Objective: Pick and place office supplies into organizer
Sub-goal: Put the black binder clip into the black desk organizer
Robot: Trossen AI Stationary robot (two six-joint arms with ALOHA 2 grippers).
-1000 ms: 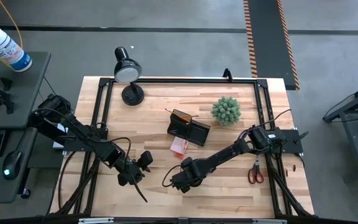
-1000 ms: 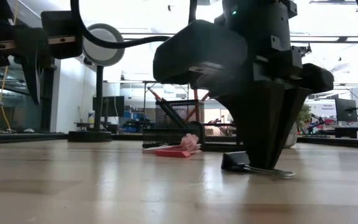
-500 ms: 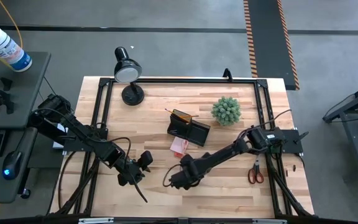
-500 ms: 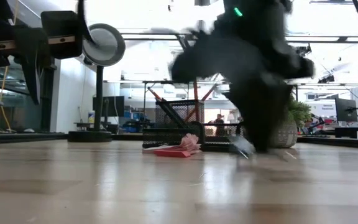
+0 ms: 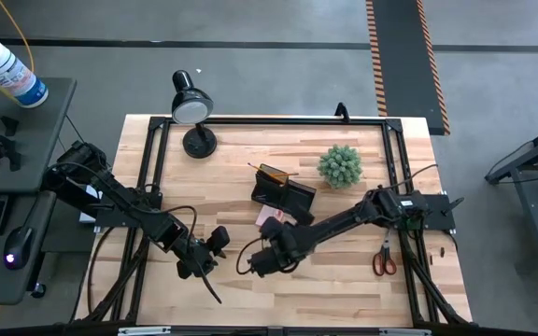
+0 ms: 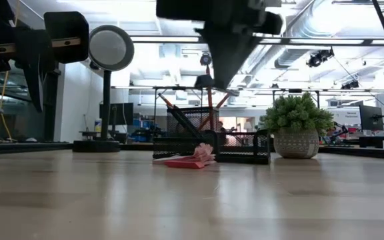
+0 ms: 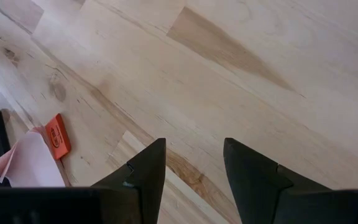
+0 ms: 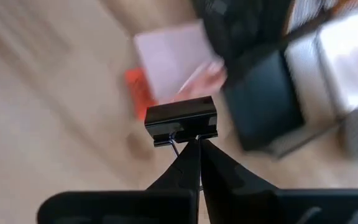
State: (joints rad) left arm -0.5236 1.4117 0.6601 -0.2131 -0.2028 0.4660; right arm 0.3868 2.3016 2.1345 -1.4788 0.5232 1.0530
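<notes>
My right gripper (image 5: 258, 264) hovers near the table's middle, on the near side of the organizer, shut on a small black binder clip (image 8: 180, 121). In the low view it hangs high above the wood (image 6: 213, 72). The black mesh organizer (image 5: 284, 191) stands on the table with an orange pencil (image 5: 275, 174) sticking out of it. A pink sticky-note pad (image 5: 269, 219) lies against its near side. Red-handled scissors (image 5: 384, 258) lie flat near the right edge. My left gripper (image 5: 210, 248) waits open, low over bare wood left of the right one. My right gripper pinches the binder clip's thin wire handle (image 8: 178, 145) between its two shut fingertips (image 8: 191, 163). The clip's black body (image 8: 180, 121) sticks out beyond the tips. The clip is lifted clear of the table.
A green spiky plant ball (image 5: 340, 165) in a pot stands right of the organizer. A black desk lamp (image 5: 192, 107) stands at the far left corner. A black frame rail (image 5: 269, 119) edges the table. Bare wood (image 5: 334, 289) lies along the near side.
My right gripper has risen from the tabletop, shifting a little toward the table's left and far side. The binder clip, which rested on the wood a second ago, has come up with it and hangs clear.
</notes>
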